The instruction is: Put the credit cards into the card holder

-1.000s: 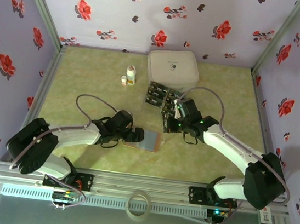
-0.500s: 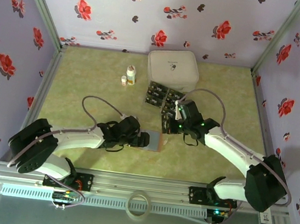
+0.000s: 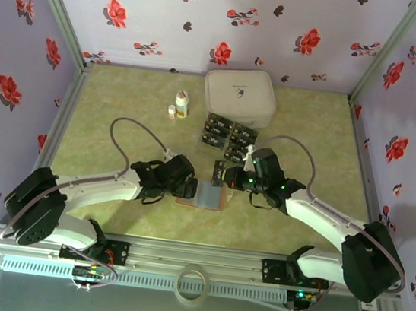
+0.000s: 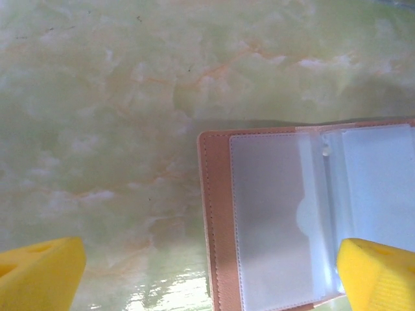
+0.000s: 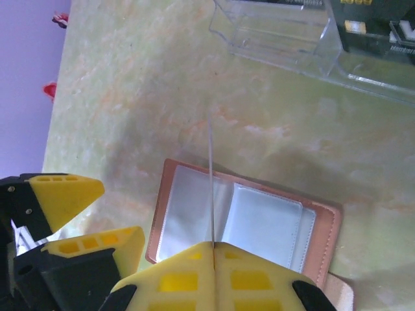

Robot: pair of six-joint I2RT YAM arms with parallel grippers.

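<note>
Fingers, right gripper [image 5: 213, 249]: pinching thin dark rectangular credit card [image 5: 211, 175] edge-on over holder.
Fingers, left gripper [image 4: 209, 275]: standing spread, empty.
Reddish-brown leather-like folding card holder [image 3: 210, 196]: lying open, pockets seemingly empty.
Remaining cards [image 3: 229, 137]: waiting near white rounded case [image 3: 239, 97].

You see the desk [image 4: 97, 97] as a smooth, marbled green-cream surface with a wet-looking gloss at its near edge. The card holder [image 4: 217, 214] has a matt, leather-like tan cover with stitched edges; its sleeves [image 4: 272, 214] are frosted clear plastic. The yellow pads [image 4: 39, 272] on the left jaws look matt. The stand [image 5: 279, 32] is glossy clear plastic.
</note>
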